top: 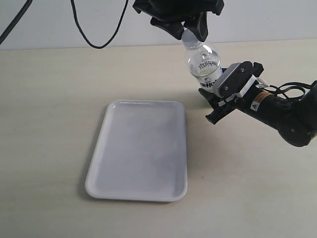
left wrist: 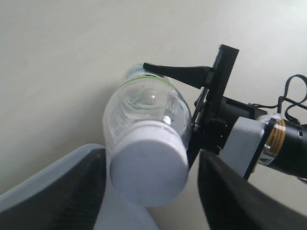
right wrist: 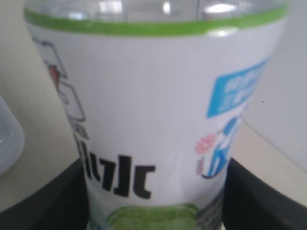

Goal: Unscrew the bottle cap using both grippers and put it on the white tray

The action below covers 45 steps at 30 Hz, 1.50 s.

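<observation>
Exterior view: bottle sits at 2 o'clock of the tray, tilted, neck leaning toward 11 o'clock. Can't tell whether its base touches the surface; the right tool hides it.

Right tool comes in from 4 o'clock and is clamped on the bottle's lower body. Right wrist view confirms it: label fills the frame, with dark jaws tight on both flanks.

Left tool drops in from 12 o'clock over the neck. In the left wrist view the cap sits between the fingers with a thin gap showing on each side, wider on the far jaw. So it's parted and straddling, not gripping.

Step, as I read it: just let go of the cap, left tool opening. Bottle is secured, cap looks seated on the neck, not off yet.

Next move needs:
- left tool pinching the ribbed side squarely, centred first, since the cap sits off-centre between the jaws
- rotation about the neck axis, which is tilted, so the wrist should match that lean
- right tool holding firm against torque, as the bottle is thin and may twist or crush

Tray is close by toward 8 o'clock, so carrying the cap there means a short sweep across.
</observation>
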### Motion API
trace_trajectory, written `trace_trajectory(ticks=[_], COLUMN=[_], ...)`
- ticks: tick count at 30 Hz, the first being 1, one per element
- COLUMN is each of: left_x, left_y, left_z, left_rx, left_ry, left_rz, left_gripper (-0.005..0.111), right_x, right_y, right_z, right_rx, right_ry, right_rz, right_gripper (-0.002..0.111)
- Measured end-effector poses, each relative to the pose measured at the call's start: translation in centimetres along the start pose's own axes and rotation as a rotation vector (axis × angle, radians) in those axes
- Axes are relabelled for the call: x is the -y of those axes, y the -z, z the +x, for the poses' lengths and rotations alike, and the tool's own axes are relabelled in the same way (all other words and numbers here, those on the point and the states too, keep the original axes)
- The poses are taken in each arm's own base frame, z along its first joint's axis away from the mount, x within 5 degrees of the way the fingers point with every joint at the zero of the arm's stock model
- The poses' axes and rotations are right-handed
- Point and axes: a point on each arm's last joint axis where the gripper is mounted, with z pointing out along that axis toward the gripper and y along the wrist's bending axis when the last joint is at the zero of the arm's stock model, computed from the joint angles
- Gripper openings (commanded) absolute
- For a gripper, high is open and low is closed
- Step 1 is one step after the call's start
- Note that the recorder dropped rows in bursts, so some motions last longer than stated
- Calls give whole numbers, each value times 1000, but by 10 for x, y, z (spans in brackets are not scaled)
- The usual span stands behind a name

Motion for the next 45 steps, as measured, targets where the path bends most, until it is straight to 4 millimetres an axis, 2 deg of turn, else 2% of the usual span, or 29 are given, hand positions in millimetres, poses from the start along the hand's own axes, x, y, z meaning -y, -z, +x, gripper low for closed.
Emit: trace_trajectory(ticks=[11, 17, 23, 28, 35, 39, 45], left_x=[2, 1, 2, 4, 4, 4, -2], left_y=[-3, 15, 40, 51, 51, 50, 27], left_z=[1, -2, -6, -4, -3, -3, -1], left_rx=[-7, 23, 62, 53, 41, 38, 1], left_ry=[-1, -68, -322, -653, -1057, -1192, -1282], left_rz=[5, 2, -14, -22, -20, -22, 3], left_gripper=[63, 63, 63, 63, 63, 67, 66], right_x=[0, 0, 0, 0, 0, 0, 0], right_y=[0, 0, 0, 0, 0, 0, 0], right_z=[0, 0, 0, 0, 0, 0, 0], right_rx=[-1, -1, -1, -1, -1, -1, -1], right_ry=[-3, -5, -5, -5, -5, -5, -5], right_rz=[2, 2, 2, 2, 2, 2, 2], right_gripper=[0, 0, 0, 0, 0, 0, 0])
